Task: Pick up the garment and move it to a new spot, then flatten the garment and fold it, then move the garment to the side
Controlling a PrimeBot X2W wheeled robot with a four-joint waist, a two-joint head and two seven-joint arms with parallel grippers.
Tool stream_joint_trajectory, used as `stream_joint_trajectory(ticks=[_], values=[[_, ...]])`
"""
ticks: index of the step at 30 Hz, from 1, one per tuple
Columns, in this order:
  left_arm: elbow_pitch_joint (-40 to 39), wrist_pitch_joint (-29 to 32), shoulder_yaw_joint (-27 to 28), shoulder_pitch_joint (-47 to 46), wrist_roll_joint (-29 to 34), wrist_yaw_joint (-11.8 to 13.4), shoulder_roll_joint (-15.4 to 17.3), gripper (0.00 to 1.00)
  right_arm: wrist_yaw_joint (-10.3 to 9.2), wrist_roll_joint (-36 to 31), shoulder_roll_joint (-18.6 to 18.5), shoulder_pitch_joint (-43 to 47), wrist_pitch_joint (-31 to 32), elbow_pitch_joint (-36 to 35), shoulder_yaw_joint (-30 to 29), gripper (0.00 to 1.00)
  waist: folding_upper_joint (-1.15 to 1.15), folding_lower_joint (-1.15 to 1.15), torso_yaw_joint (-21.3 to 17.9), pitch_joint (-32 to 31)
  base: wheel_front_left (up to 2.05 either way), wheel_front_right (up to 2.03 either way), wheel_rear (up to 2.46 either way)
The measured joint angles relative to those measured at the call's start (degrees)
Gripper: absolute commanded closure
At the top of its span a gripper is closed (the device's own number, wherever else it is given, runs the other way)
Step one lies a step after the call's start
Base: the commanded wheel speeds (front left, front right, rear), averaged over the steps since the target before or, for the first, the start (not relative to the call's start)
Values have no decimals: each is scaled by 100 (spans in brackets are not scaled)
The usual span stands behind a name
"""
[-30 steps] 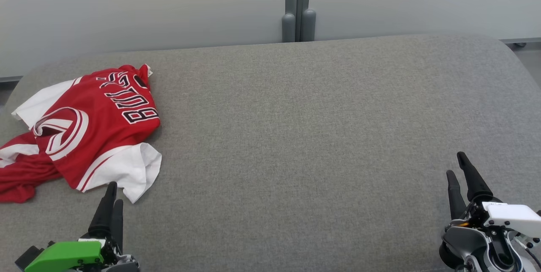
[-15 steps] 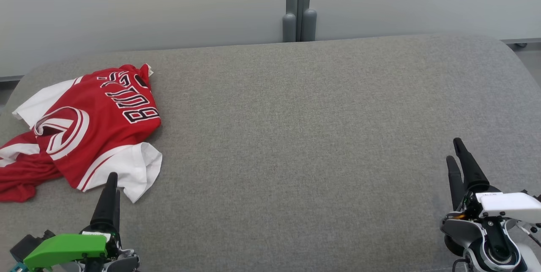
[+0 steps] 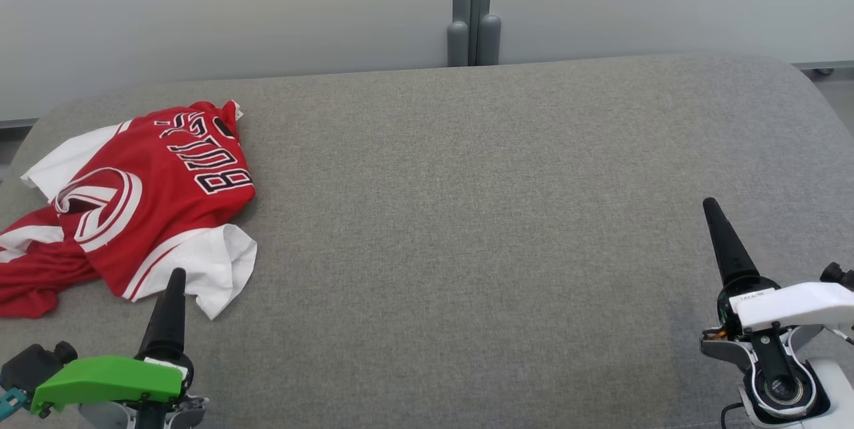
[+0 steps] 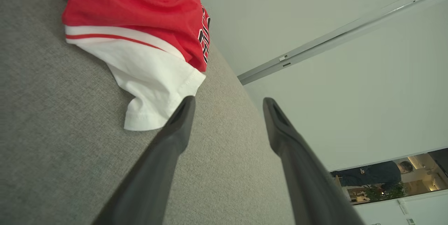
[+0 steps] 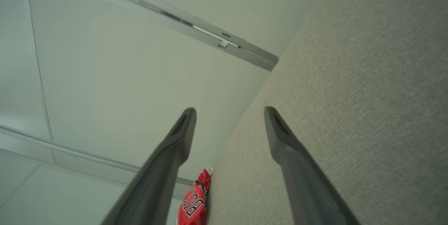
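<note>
The garment [image 3: 133,205] is a crumpled red and white jersey with black lettering, lying at the left end of the grey upholstered surface [image 3: 467,215]. My left gripper [image 3: 175,279] hovers at the lower left, its tips just in front of the jersey's white sleeve. In the left wrist view that sleeve [image 4: 150,88] lies right beside one finger, and the left gripper [image 4: 228,103] stands open and empty. My right gripper [image 3: 711,209] is at the lower right, far from the jersey. Seen from the right wrist, the right gripper [image 5: 229,112] is open and the garment [image 5: 194,200] is small and distant.
A pale wall [image 3: 233,9] with a grey vertical post [image 3: 472,9] runs behind the surface. The surface's rounded back edge lies close to that wall. A person [image 4: 371,174] sits far off in the left wrist view.
Both arms have rolled so each gripper's fingers now line up edge-on in the head view. The right gripper has risen and moved forward; the left tips edged slightly closer to the white sleeve.
</note>
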Motion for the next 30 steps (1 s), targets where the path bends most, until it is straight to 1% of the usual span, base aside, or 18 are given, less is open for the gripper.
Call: stream_joint_trajectory(ticks=[2,3,6,7,8,10,19,22,25,28,30], values=[[-32,-48,-26,0,185,64,37,0,1,-275,-67,-1,-45,-23,99,0,0,0,2,-1,0,0,0],[-54,-54,-73,0,394,127,51,0,-1,-550,-153,-3,-67,-55,165,0,0,0,4,-2,0,0,0],[-85,-130,-183,0,711,220,70,0,-27,-888,-215,-10,-137,-104,268,0,0,0,8,-3,0,0,0],[-85,-130,-183,0,711,220,70,0,-27,-888,-215,-10,-137,-104,268,0,0,0,8,-3,0,0,0],[-103,-152,-201,-1,780,235,74,0,-59,-973,-218,-12,-155,-122,308,0,0,0,11,-3,0,0,0],[-145,-185,-227,-1,975,260,89,0,-62,-1179,-227,-23,-187,-153,377,0,0,0,15,-4,0,0,0],[-265,-347,-369,-2,1607,394,100,0,-296,-2007,-325,-54,-349,-231,700,0,0,0,38,-8,0,0,0],[-315,-403,-375,-2,1815,438,98,0,-318,-2240,-326,-57,-403,-281,777,0,0,0,44,-8,0,0,0],[-398,-456,-388,-2,2018,499,90,0,-411,-2415,-324,-58,-455,-322,856,0,0,0,50,-8,0,0,0],[-428,-508,-402,-2,2216,525,87,0,-417,-2640,-325,-59,-516,-364,927,0,0,0,55,-6,0,0,0],[-448,-552,-419,-2,2373,565,86,0,-476,-2775,-327,-59,-549,-386,994,0,0,0,58,-4,0,0,0]])
